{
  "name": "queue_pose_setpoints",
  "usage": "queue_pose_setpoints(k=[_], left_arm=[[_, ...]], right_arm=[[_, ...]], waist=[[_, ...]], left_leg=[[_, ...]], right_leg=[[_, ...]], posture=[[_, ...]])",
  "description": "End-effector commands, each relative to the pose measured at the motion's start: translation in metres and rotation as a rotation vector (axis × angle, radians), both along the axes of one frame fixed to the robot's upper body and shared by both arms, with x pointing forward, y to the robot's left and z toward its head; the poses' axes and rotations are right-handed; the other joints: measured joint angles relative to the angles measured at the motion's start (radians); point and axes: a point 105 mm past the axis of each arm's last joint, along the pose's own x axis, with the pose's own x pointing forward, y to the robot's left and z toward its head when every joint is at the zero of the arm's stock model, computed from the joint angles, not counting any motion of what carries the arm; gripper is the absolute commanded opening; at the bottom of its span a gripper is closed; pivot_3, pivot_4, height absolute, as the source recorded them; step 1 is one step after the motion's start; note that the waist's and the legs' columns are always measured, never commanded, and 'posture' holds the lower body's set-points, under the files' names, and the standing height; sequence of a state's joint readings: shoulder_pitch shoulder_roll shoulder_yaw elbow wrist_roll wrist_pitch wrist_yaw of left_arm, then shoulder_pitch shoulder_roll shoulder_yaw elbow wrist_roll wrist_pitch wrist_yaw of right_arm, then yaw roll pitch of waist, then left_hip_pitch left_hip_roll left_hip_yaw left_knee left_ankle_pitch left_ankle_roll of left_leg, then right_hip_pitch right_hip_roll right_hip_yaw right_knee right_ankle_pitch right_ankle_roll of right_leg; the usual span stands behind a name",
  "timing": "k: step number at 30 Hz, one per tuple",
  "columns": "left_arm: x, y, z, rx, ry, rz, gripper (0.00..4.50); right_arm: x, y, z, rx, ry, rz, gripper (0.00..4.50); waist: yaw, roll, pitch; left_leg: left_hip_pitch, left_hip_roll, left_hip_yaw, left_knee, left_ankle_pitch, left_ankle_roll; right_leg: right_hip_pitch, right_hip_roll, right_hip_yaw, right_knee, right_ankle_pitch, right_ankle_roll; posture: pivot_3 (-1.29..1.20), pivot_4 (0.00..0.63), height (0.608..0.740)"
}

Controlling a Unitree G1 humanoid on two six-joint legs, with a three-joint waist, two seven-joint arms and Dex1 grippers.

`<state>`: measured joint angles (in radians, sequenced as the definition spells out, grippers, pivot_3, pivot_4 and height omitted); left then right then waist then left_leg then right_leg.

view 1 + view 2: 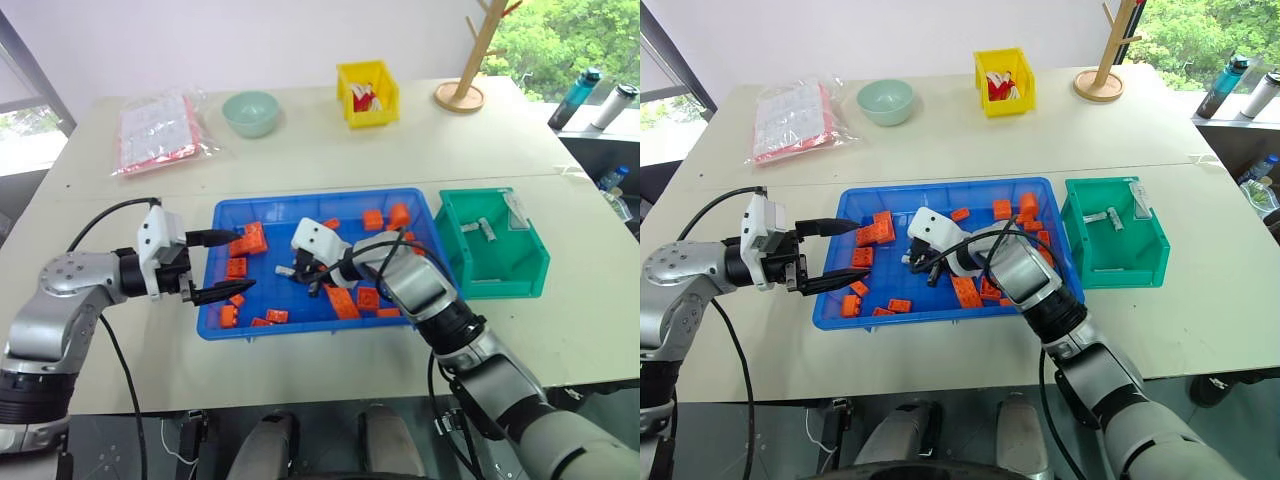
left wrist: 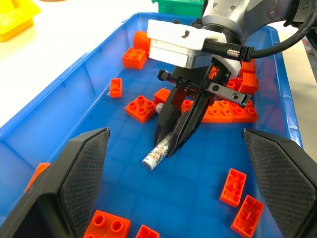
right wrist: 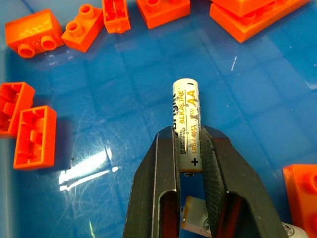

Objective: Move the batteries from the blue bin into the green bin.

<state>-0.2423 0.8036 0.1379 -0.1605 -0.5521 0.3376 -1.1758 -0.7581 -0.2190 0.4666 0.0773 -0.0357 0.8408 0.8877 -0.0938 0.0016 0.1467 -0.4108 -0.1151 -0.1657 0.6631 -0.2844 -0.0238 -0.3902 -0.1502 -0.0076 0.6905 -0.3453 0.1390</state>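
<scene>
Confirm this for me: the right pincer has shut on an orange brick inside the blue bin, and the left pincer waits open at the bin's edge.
Not quite. The right pincer has shut on a battery, not an orange brick; the right wrist view shows the printed cylinder clamped between its fingers. The rest holds: it is inside the blue bin, and the left pincer waits open at the bin's edge.

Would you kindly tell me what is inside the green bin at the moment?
Two batteries lie on the floor of the green bin, near its back. Its front wall covers the nearest strip of floor, so anything there cannot be seen.
</scene>
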Motion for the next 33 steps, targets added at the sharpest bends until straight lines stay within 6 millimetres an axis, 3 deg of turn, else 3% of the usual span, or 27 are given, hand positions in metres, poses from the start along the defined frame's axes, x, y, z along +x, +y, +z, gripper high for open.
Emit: queue_pose_setpoints(k=[1, 3, 7, 9, 13, 18, 25, 29, 31, 33], left_arm=[[-0.001, 0.0, 0.009, 0.003, -0.049, -0.008, 4.5], [0.0, 0.0, 0.007, 0.001, -0.047, -0.011, 4.5], [0.0, -0.001, 0.004, -0.004, -0.042, -0.015, 4.5], [0.001, -0.001, 0.002, -0.006, -0.039, -0.016, 4.5], [0.006, 0.0, 0.001, -0.013, -0.04, -0.018, 4.5], [0.009, 0.0, 0.001, -0.016, -0.053, -0.022, 4.5], [0.013, -0.003, 0.004, -0.027, -0.067, -0.027, 4.5], [0.013, -0.004, 0.005, -0.029, -0.071, -0.027, 4.5], [0.012, -0.004, 0.006, -0.029, -0.073, -0.028, 4.5], [0.011, -0.004, 0.007, -0.028, -0.074, -0.029, 4.5]], right_arm=[[-0.002, 0.003, 0.026, 0.065, -0.018, 0.009, 0.08], [0.001, -0.009, 0.056, 0.141, -0.034, -0.039, 0.08], [0.005, -0.058, 0.113, 0.256, -0.08, -0.179, 0.08], [0.01, -0.099, 0.131, 0.27, -0.109, -0.307, 0.08], [0.003, -0.186, 0.136, 0.171, -0.166, -0.552, 0.08], [-0.02, -0.251, 0.119, 0.076, -0.14, -0.743, 0.08], [-0.033, -0.285, 0.104, 0.047, -0.127, -0.862, 0.08], [-0.028, -0.287, 0.102, 0.022, -0.148, -0.854, 1.98], [-0.019, -0.277, 0.111, 0.034, -0.194, -0.807, 2.88], [-0.006, -0.247, 0.127, 0.101, -0.229, -0.7, 2.88]], waist=[[0.001, 0.0, 0.0], [0.002, 0.0, 0.0], [0.025, 0.0, 0.0], [0.034, 0.0, 0.0], [0.057, -0.001, 0.0], [0.05, -0.001, 0.0], [0.049, -0.001, 0.0], [0.051, -0.001, 0.0], [0.051, -0.001, 0.0], [0.045, -0.001, 0.0]], left_leg=[[0.0, 0.0, 0.0, 0.0, 0.0, 0.0], [0.0, 0.0, 0.0, 0.0, 0.0, 0.0], [-0.001, 0.0, 0.0, 0.0, 0.0, 0.0], [-0.001, -0.001, 0.0, 0.0, 0.0, 0.0], [-0.002, -0.003, 0.0, 0.001, 0.0, 0.001], [-0.002, -0.001, 0.006, 0.001, -0.001, 0.001], [0.0, 0.006, 0.02, 0.0, -0.002, 0.003], [0.0, 0.006, 0.021, 0.001, -0.002, 0.004], [0.0, 0.005, 0.021, 0.001, -0.002, 0.004], [0.0, 0.006, 0.022, 0.001, -0.002, 0.004]], right_leg=[[0.0, 0.0, 0.0, 0.0, 0.0, 0.0], [0.0, 0.0, 0.0, 0.0, 0.0, 0.0], [0.0, 0.0, 0.0, -0.003, 0.0, 0.0], [0.001, 0.0, 0.0, -0.004, 0.0, 0.0], [0.003, -0.002, 0.0, -0.006, 0.0, 0.0], [0.001, -0.002, 0.001, -0.007, 0.0, 0.0], [0.0, -0.001, 0.001, -0.007, 0.0, 0.0], [0.0, -0.001, 0.001, -0.007, 0.0, 0.0], [0.0, -0.001, 0.001, -0.007, 0.0, 0.0], [0.0, -0.001, 0.002, -0.008, 0.0, 0.0]], posture=[[0.0, 0.15, 0.719], [0.0, 0.15, 0.719], [0.0, 0.15, 0.719], [0.0, 0.15, 0.719], [0.0, 0.15, 0.719], [0.0, 0.15, 0.719], [0.0, 0.15, 0.719], [0.0, 0.15, 0.719], [0.0, 0.15, 0.719], [0.0, 0.15, 0.719]])
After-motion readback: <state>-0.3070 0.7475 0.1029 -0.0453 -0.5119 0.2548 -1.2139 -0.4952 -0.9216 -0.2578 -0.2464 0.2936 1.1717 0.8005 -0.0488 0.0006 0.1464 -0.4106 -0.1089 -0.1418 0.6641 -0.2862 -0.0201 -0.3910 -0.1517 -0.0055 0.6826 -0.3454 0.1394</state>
